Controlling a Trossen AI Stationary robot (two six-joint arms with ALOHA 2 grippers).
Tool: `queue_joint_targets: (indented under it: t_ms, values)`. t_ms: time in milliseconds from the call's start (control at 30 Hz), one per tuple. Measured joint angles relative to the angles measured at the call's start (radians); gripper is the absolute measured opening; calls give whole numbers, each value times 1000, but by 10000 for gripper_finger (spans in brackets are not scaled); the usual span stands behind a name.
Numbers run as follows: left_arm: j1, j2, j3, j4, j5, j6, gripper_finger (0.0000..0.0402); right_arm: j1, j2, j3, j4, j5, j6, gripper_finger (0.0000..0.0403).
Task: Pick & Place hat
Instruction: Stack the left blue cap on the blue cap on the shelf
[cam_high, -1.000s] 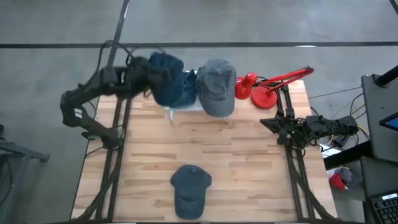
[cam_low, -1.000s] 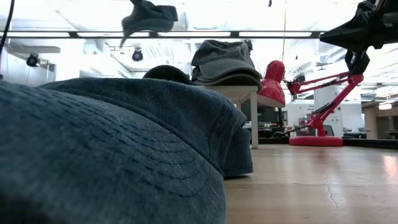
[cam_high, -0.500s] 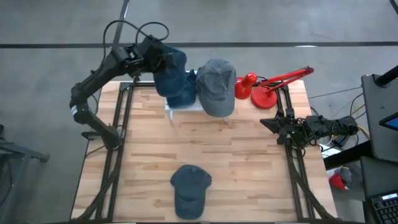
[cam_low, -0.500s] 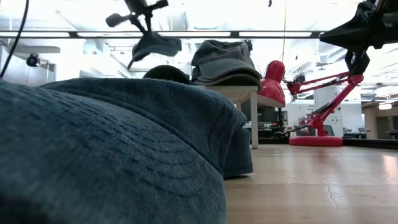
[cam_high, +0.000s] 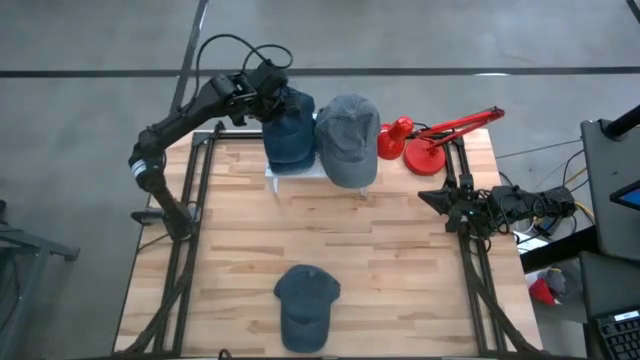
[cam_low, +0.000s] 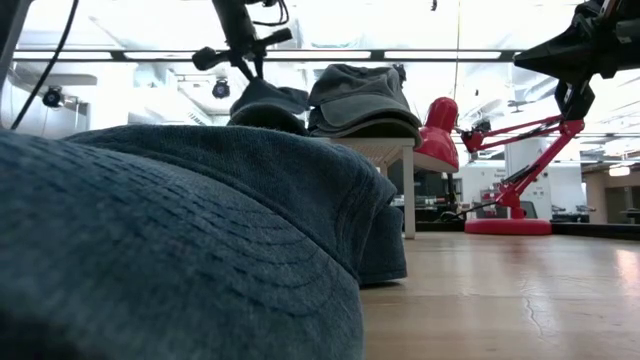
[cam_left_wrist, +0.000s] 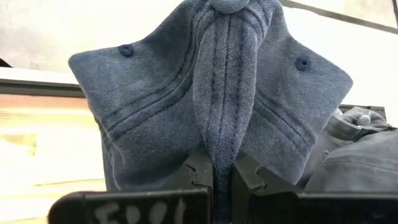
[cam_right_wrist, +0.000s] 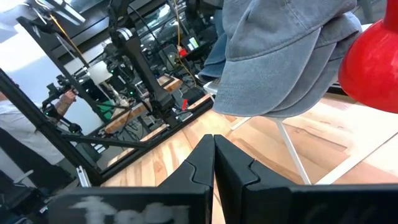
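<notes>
The left gripper (cam_left_wrist: 222, 177) had a dark blue hat (cam_high: 287, 128) pinched by a fold of its crown, fingers (cam_left_wrist: 199, 171) nearly together on the cloth. That hat sat over the small white stand (cam_high: 300, 172) at the far edge of the worktop (cam_high: 400, 260), a little left of middle. In the low view its underside looked level with the stand's top, but whether it rested there or hung just clear could not be told. Judged from this, the carry was about finished and the letting go was left: fingers apart, arm clear.

A grey hat (cam_high: 348, 138) was already on the stand, just beside the blue one on the right. Another blue hat (cam_high: 304, 305) lay flat near the front edge, likely a later pick.

The held hat was soft ribbed cotton, panels meeting at a top button (cam_left_wrist: 229, 5), with small stitched eyelets (cam_left_wrist: 126, 50) either side, the cloth bunched into a ridge where it was gripped. The grey hat was washed, faded twill with a curved brim. The worktop was pale wooden planking. A glossy red desk lamp (cam_high: 428, 142) stood at the far right corner.

The right gripper (cam_right_wrist: 214, 158) waited at the right edge, fingers closed with nothing in them.
</notes>
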Motion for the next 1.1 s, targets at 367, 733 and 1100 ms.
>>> queue_joint_targets:
  t_ms: [367,733,1100]
  values:
    - [-1,8,0,24,41,-32,14,0,0,0,0,-1,0,8]
    - [-7,6,25,-3,72,-66,14,0,0,0,0,-1,0,8]
    - [-11,5,63,-88,76,-80,14,0,0,0,-1,-1,0,8]
